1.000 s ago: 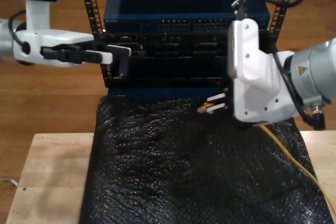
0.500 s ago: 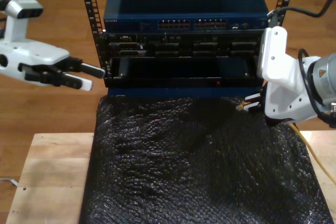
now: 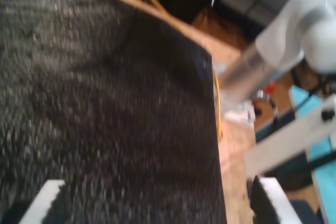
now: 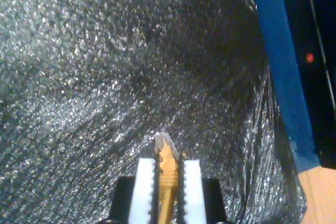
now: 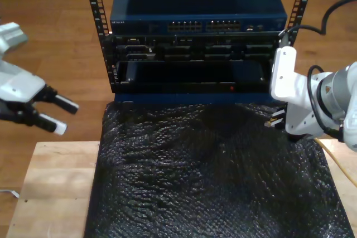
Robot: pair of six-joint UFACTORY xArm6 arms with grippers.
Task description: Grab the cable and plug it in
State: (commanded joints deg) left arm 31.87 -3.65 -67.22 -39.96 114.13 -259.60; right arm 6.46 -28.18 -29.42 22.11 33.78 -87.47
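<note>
My second gripper (image 4: pixel 167 182) clamps the thin orange cable (image 4: pixel 167 174) over crinkly black foam (image 5: pixel 212 182); my first gripper (image 5: pixel 58 115), fingers apart, has swung away from the rack (image 5: pixel 195 32).

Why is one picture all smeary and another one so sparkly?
The first wrist view is smeared by blur: the black mat and the other arm look soft. In the second wrist view, light glints off the crinkly mat, while the cable pinched in my second gripper looks sharp. The exterior view is dim but steady.
</note>
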